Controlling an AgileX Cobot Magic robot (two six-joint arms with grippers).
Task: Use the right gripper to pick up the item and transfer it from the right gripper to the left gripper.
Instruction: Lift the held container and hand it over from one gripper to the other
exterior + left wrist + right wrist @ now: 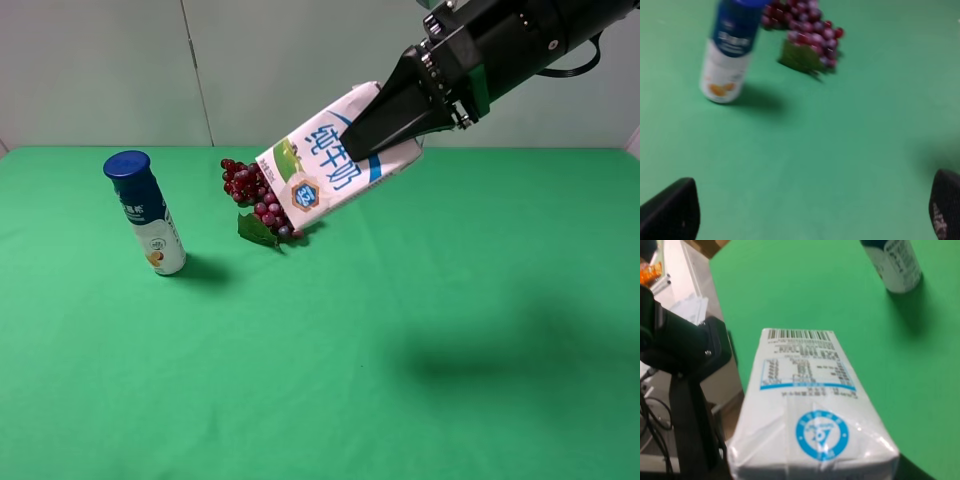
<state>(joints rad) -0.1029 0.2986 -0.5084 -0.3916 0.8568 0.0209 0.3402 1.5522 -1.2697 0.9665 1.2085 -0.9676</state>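
Table (400,400): covered in green cloth. The bunch of grapes (252,195) lies on its far half, left of middle in the high view.
Right arm (530,40): bulky and black. It enters above the grapes and to their right, sloping down toward them.
Shadow (500,360): a soft dark patch on the cloth, well to the near right of the grapes.
Milk carton (320,180): held in the air, clear of the cloth and tilted. Its lower end hangs over the right side of the grapes and its upper end rises away from them to the right. The high view does not show whether that lower end touches the grapes. In the right wrist view the carton (810,405) fills the lower middle of the frame, with the barcode at its far end and a round blue emblem at its near end.
Right gripper (360,140): clamped on the carton's upper end. One tapering black finger lies flat across the printed face, and the other is hidden behind the carton.
Bottle (146,212): white with a blue cap, standing upright to the left of the grapes and clearly apart from them.
Grapes: dark red, resting on the cloth, with a green leaf (255,230) at their near edge.
Left gripper (807,210): only its own blurred wrist view shows it. The two dark fingertips (670,210) are spread wide apart with nothing between them. The grapes (807,37) lie well ahead across bare cloth, with the bottle (727,55) beside them.
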